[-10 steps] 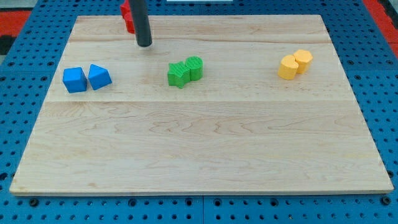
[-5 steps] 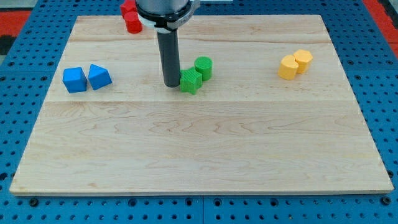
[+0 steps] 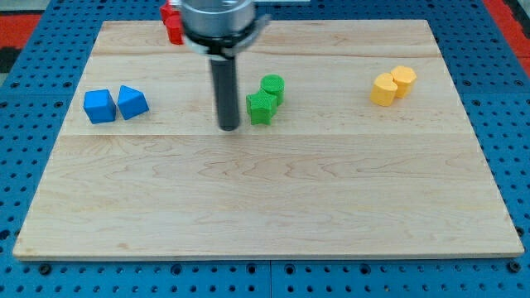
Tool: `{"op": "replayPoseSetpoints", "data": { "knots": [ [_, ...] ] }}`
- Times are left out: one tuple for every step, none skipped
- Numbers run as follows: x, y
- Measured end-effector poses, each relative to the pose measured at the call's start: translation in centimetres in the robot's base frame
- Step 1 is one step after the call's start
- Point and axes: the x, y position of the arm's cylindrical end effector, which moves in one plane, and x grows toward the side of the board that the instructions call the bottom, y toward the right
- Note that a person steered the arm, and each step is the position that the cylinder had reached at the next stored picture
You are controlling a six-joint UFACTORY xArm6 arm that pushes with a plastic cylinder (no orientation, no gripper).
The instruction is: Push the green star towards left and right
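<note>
The green star [image 3: 261,107] lies on the wooden board [image 3: 265,199], a little above the middle. A green cylinder [image 3: 272,87] stands against its upper right side. My tip [image 3: 229,127] is down on the board just left of the star and slightly lower. A small gap separates it from the star.
Two blue blocks [image 3: 115,104] lie side by side at the view's left. Two yellow blocks [image 3: 392,85] touch each other at the upper right. A red block [image 3: 172,23] sits at the board's top edge, partly behind the arm.
My tip came down from the upper left to the star's left side and pushed the star to the right. It now stands a bit lower and apart from the star.
</note>
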Motion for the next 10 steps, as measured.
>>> {"op": "replayPoseSetpoints", "data": {
  "knots": [
    [-3.0,0.0],
    [-3.8,1.7],
    [-1.6,5.8],
    [-1.0,7.9],
    [0.7,5.2],
    [1.8,-0.8],
    [-0.2,5.0],
    [5.1,10.8],
    [1.7,17.5],
    [-2.5,16.6]
  ]
}}
